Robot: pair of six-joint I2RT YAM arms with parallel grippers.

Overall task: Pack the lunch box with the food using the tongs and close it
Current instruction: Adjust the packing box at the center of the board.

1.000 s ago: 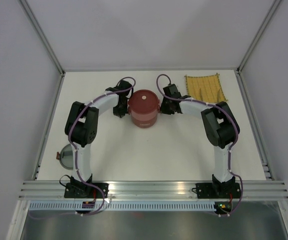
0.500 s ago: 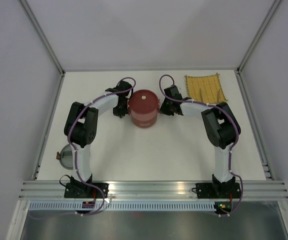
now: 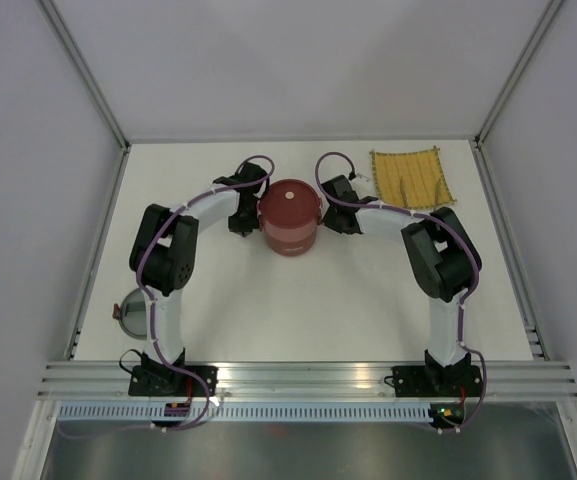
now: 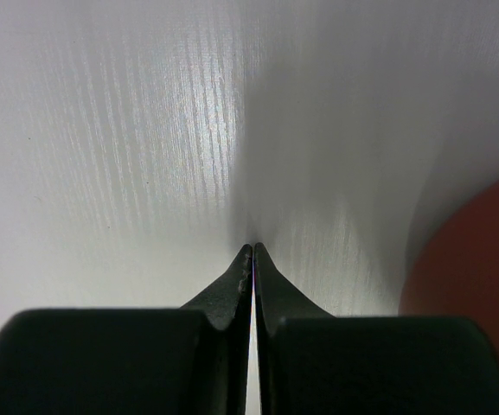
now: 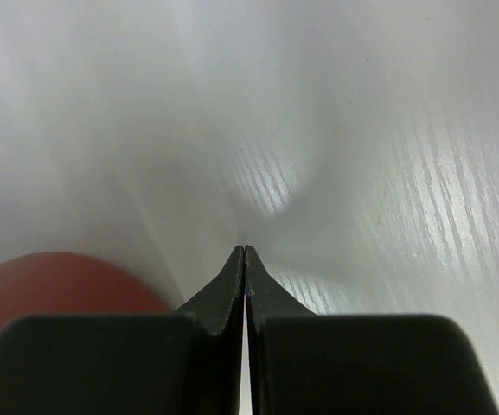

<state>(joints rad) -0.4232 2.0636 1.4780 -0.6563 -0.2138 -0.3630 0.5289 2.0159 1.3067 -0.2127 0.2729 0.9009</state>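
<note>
The lunch box (image 3: 289, 217) is seen standing upright on the white desk (image 3: 298, 300), its dark-red bowls stacked and a flat red lid with a pale centre knob seated on top.

The left pincer (image 4: 252, 251) is held low just to the left of the lunch box. Its two black fingers are pressed together, with nothing between them. In the left wrist view the red wall of the lunch box fills the right edge, beside the fingers; whether it is touched cannot be told.

The right pincer (image 5: 245, 251) is placed just to the right of the lunch box, likewise drawn together on nothing. The curved red side of the lunch box is seen at the lower left of the right wrist view, and contact cannot be judged there either.

A yellow woven mat (image 3: 410, 177) is laid flat to the right of the lunch box and farther back, beyond the right arm.

A round dish (image 3: 133, 312) with a dark rim and a grey inside is found well apart from the lunch box, to its left and nearer the arm bases, partly hidden by the left arm.
</note>
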